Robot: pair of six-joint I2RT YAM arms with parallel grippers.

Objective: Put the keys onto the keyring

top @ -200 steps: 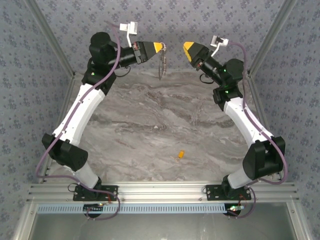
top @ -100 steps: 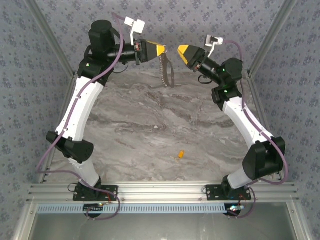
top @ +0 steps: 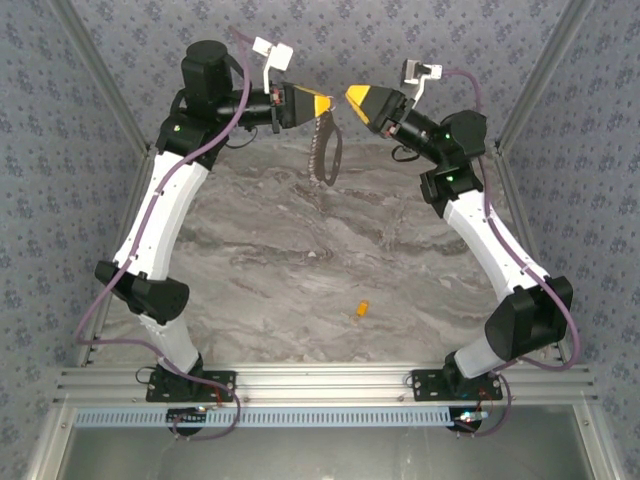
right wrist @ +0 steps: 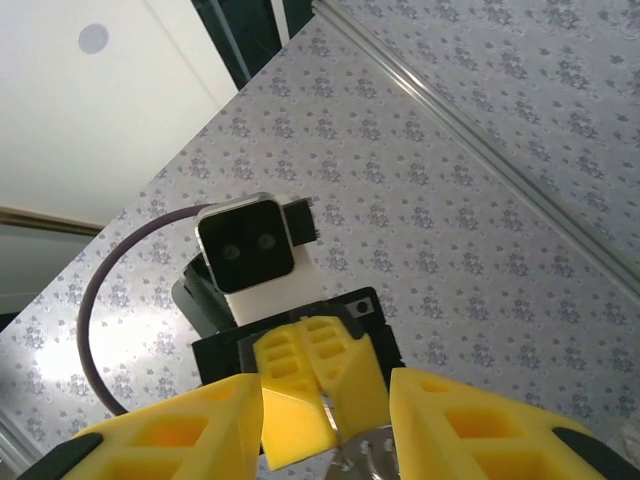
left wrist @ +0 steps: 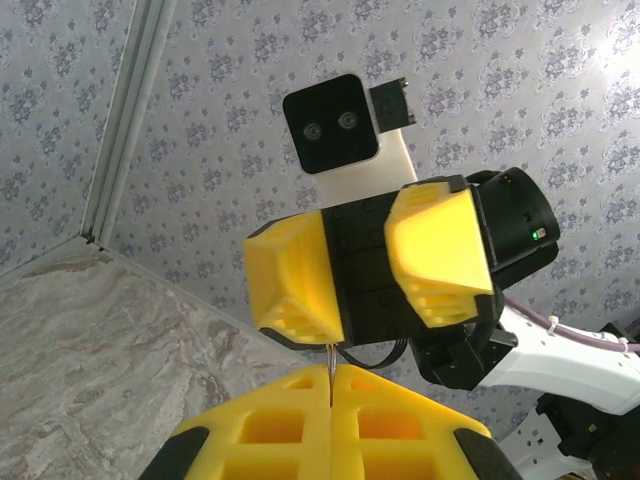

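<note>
One keyring (top: 320, 165), a grey beaded loop, hangs in the air above the far part of the bench (top: 260, 250), its upper end pinched in the left gripper (top: 322, 104). That gripper's two yellow fingers are pressed together on it. In the left wrist view only a thin metal sliver (left wrist: 328, 362) of the loop stands in the seam between them, and in the right wrist view a bit of the shiny ring (right wrist: 365, 452) shows just under the left gripper's (right wrist: 320, 400) tips. Just beside the top of the keyring, on its right, the right gripper (top: 355, 97) points at it nose to nose with the left one. Its jaws stand wide apart and hold nothing: the left wrist view shows the right gripper (left wrist: 365, 270) with both yellow fingers spread and a dark gap between them, and its own fingers (right wrist: 170, 435) sit at either side of the right wrist view. One key (top: 361, 310), a tiny yellow-orange piece, lies alone on the bench well apart from the keyring, on the near side of it and slightly to the right, between the two arm bases.
</note>
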